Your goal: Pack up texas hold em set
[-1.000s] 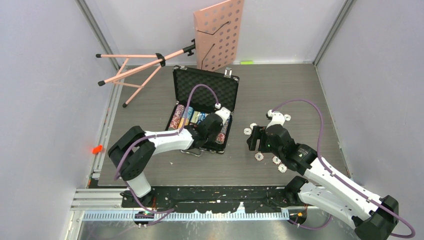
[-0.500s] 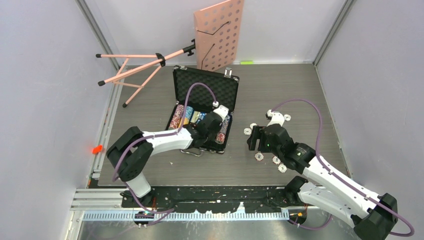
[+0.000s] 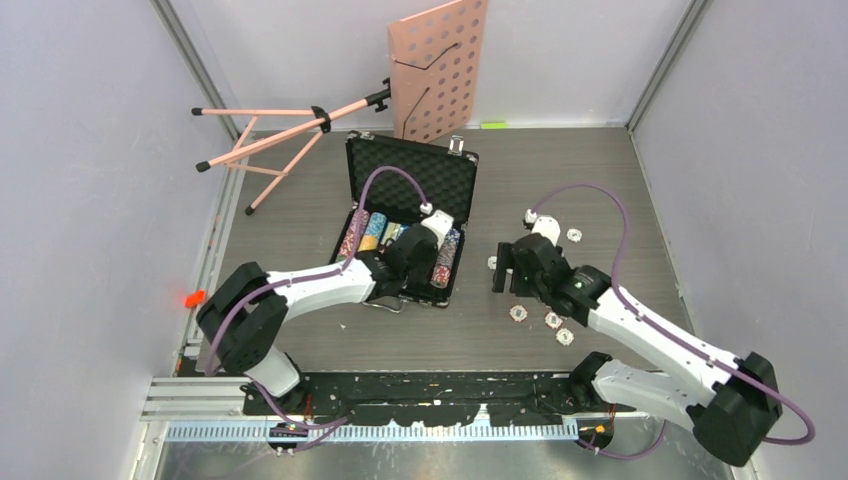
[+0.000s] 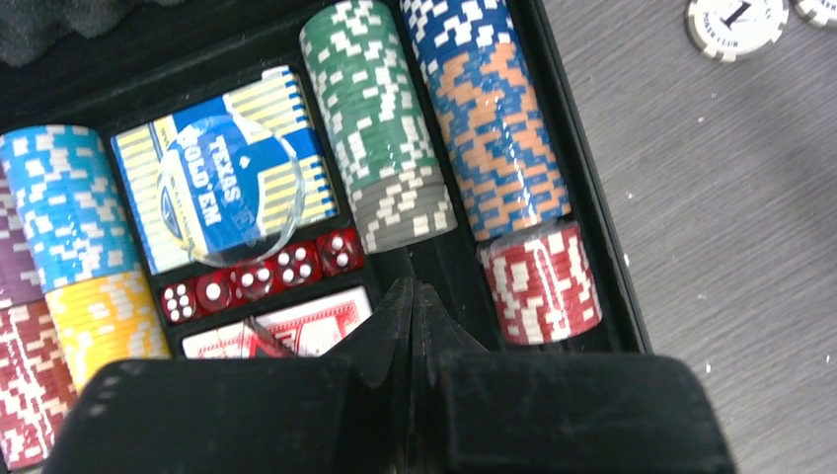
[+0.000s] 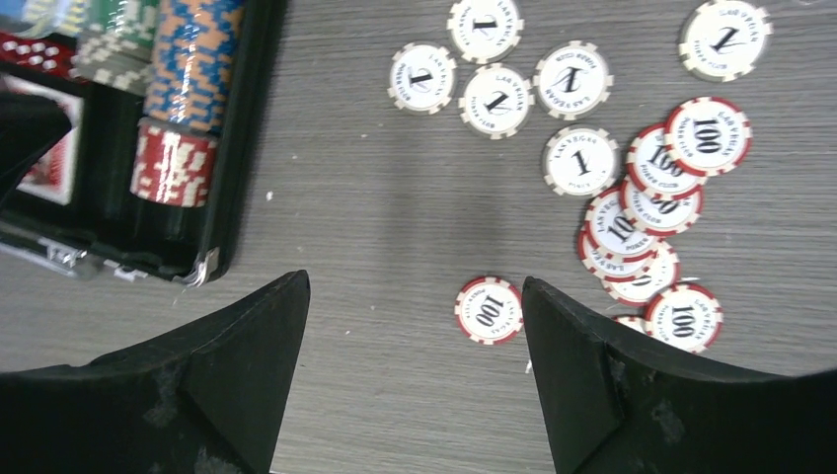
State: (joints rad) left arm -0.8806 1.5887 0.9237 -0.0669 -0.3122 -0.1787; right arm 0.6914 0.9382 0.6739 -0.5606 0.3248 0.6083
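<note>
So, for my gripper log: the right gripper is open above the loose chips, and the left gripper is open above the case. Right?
Not quite. The left gripper is shut, its fingers pressed together above the case, as the left wrist view shows. The right gripper is indeed open above the loose chips.

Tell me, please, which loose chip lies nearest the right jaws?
The lone red-rimmed 100 chip, lying by itself; the other 100 chips overlap in a pile, the white 1 chips farther off.
</note>
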